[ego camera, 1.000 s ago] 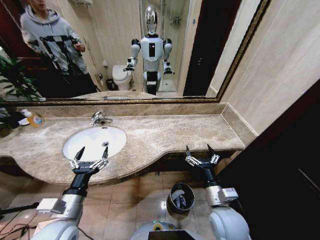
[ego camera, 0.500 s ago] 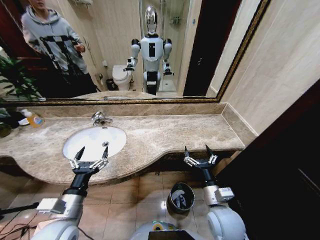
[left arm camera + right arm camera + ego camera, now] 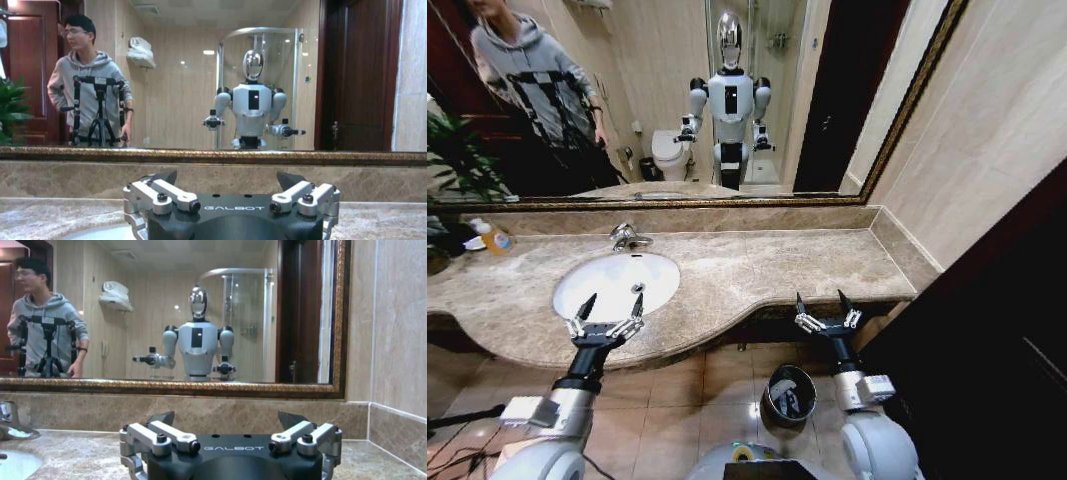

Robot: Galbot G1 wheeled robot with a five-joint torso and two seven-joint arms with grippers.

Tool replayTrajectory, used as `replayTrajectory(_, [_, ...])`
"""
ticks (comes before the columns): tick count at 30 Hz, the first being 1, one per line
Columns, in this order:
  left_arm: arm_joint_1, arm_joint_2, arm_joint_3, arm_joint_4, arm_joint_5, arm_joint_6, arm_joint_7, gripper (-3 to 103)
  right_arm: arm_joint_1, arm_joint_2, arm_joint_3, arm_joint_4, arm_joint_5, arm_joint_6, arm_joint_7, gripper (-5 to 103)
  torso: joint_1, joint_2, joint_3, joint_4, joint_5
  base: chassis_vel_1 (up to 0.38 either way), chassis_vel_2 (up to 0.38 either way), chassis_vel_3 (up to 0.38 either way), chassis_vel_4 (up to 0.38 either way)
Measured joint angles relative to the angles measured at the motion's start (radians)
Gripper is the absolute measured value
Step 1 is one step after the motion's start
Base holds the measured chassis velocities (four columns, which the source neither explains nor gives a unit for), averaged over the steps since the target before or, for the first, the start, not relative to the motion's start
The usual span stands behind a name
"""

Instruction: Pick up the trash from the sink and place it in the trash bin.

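Lower left of the head view, the left gripper hangs wide and empty over the sink's front rim; lower centre, the right gripper, likewise spread, waits to the right of the trash bin; no trash discernible in the sink

White oval sink in marble counter; dark trash bin on floor.
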Motion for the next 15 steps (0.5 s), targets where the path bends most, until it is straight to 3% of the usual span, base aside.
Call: replayTrajectory(15, [0.0,0.0,0.0,0.0,0.0,0.0,0.0,100,0.0,0.0,0.0,-0.001,0.001,0.0,0.0,100,0.0,0.0,0.0,0.0,0.0,0.0,0.0,0.0,0.0])
